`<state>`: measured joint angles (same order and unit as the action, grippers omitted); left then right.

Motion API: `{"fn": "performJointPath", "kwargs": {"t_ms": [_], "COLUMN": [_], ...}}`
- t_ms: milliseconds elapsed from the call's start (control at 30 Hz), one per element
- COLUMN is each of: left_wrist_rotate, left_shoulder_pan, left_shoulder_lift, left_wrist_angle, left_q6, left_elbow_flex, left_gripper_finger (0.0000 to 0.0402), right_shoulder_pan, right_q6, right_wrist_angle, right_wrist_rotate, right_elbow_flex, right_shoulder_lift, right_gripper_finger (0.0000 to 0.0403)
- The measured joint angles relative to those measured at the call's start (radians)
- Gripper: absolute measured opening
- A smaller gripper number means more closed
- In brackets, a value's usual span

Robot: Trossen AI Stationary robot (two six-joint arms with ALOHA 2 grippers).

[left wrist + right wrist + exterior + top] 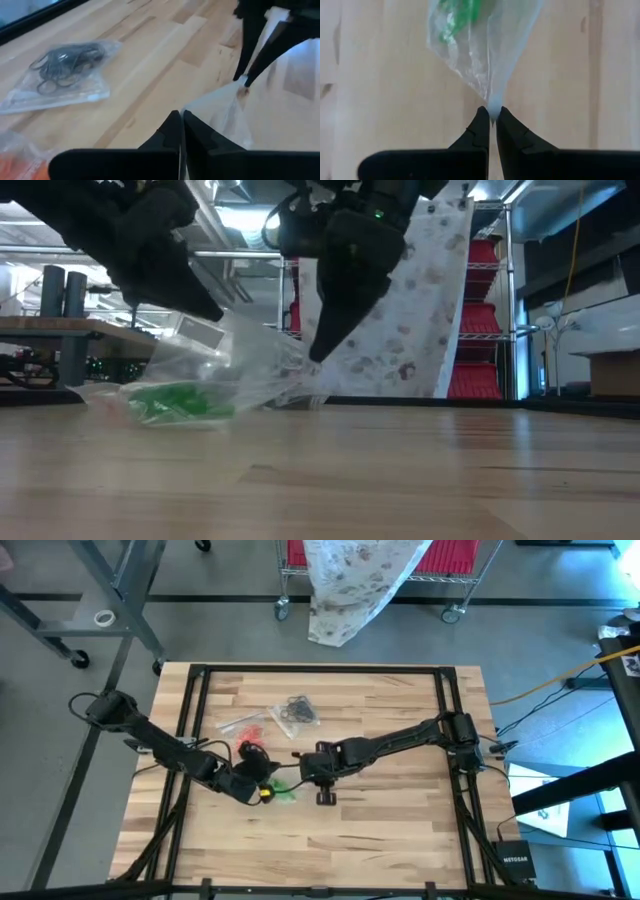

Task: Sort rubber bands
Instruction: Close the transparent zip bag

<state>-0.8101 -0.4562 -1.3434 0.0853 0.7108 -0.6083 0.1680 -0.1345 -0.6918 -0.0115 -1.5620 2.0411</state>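
Table [380, 830]: You are looking down on a pale wooden table with a black frame, both dark arms reaching toward its middle.
Right arm: It stretches in from your right, and its right gripper [491, 120] sits just right of the table's centre, fingers closed tight on one edge of a clear bag [485, 55].
Left arm: It comes in from your left, and its left gripper [181, 131] is just left of the same bag, fingers pinched shut on the bag's opposite edge.
Clear bag: The film hangs stretched between the two grippers, lifted at the pinched edges and sagging to the wood below them.
Green rubber bands [180, 400]: They lie bunched inside this held bag, at its low end on the table, under and between the two grippers.
Black rubber bands [296, 709]: A tangle in a second clear bag, flat on the table beyond the grippers, apart from both.
Orange-red rubber bands [247, 727]: A small cluster in clear plastic on the table just beside the left arm, held by neither gripper.
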Motion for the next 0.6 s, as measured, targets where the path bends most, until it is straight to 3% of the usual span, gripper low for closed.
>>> {"fn": "performJointPath", "kwargs": {"t_ms": [100, 233, 367, 500, 600], "left_wrist_rotate": [0.03, 0.121, 0.229, 0.295, 0.303], "left_shoulder_pan": [0.004, 0.023, 0.039, 0.03, -0.006], "left_shoulder_lift": [0.0, 0.006, 0.051, 0.138, 0.176], "left_wrist_angle": [-0.037, -0.025, 0.096, 0.258, 0.243], "left_q6": [-0.048, -0.039, -0.046, -0.002, 0.019], "left_elbow_flex": [0.0, -0.005, -0.043, -0.082, -0.074], "left_gripper_finger": [0.0007, 0.0048, 0.0097, 0.013, 0.014], "right_shoulder_pan": [-0.005, -0.012, -0.025, -0.054, -0.075], "right_q6": [0.0, -0.027, -0.059, -0.074, -0.073], "right_wrist_angle": [-0.001, -0.044, -0.123, -0.253, -0.297], "right_wrist_rotate": [0.013, 0.023, 0.014, -0.017, -0.059], "right_elbow_flex": [0.002, 0.005, 0.005, 0.005, 0.005], "right_shoulder_lift": [0.0, 0.002, -0.003, -0.042, -0.091], "right_gripper_finger": [0.0014, 0.0014, 0.0022, 0.0065, 0.011]}}
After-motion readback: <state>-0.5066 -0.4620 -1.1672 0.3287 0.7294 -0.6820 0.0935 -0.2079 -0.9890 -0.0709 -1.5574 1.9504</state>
